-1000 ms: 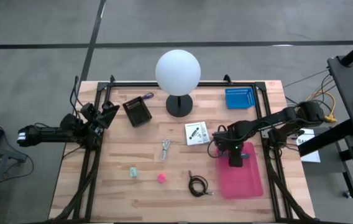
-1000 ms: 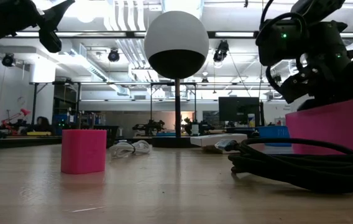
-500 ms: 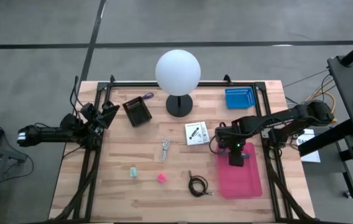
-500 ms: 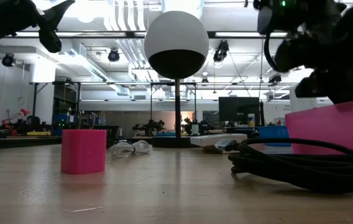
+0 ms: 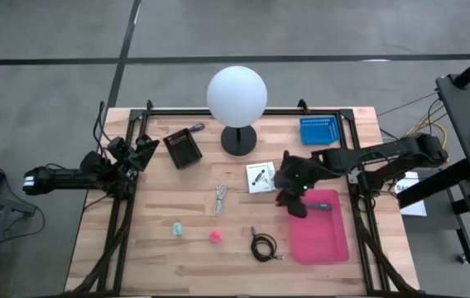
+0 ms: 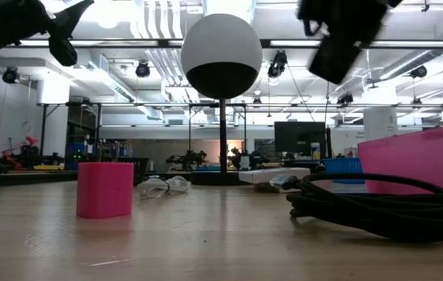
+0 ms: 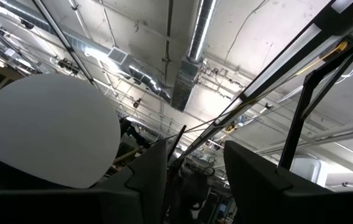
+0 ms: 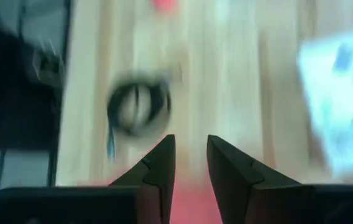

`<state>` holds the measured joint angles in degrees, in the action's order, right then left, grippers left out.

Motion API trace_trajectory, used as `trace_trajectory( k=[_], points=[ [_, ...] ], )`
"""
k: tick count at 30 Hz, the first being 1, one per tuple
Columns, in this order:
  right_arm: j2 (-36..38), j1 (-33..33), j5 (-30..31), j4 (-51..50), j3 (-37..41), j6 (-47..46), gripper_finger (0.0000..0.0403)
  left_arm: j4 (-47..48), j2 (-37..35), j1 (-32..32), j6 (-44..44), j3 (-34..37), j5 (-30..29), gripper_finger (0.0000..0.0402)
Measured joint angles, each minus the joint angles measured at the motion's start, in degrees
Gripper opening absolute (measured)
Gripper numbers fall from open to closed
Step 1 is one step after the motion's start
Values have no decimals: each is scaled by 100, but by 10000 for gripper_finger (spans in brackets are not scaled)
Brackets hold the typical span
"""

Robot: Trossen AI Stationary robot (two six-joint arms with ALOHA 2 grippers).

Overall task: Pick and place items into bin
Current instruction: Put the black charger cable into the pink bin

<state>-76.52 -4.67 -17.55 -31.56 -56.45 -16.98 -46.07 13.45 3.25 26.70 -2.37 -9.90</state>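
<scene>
Look at the right gripper (image 5: pixel 297 197), up over the left wall of the pink bin (image 5: pixel 326 248) by the right edge of the table (image 5: pixel 152 248): fingers a little apart, nothing held. Find the pen (image 5: pixel 322 206) lying inside the bin. See the cable (image 5: pixel 262 246) just beside the bin's left wall, the pink block (image 5: pixel 216 237) and green block (image 5: pixel 178 228) farther left, and the card (image 5: pixel 261 177) near the middle. Spot the left gripper (image 5: pixel 140 153) waiting at the left edge, open and empty. Watch out next: could bump the bin wall going down for the cable, or pinch just one loop and drop it.
</scene>
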Motion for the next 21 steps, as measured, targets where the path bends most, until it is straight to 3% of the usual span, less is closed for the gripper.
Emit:
trace_trajectory(
  k=[6, 10, 14, 21],
  points=[
    [3, 8, 562, 1691, -44, -132, 69, -3, 0, 1, 13, 0, -1, 144],
    [3, 40, 1131, 3243, -33, -888, 69, -4, 0, 2, 13, 0, -3, 144],
    [20, 32, 1169, 4773, -33, -702, 73, -4, 0, 2, 11, 0, -1, 144],
    [25, 33, 1156, 4999, -29, -581, 71, -4, 0, 0, 9, 0, -119, 144]
  ],
)
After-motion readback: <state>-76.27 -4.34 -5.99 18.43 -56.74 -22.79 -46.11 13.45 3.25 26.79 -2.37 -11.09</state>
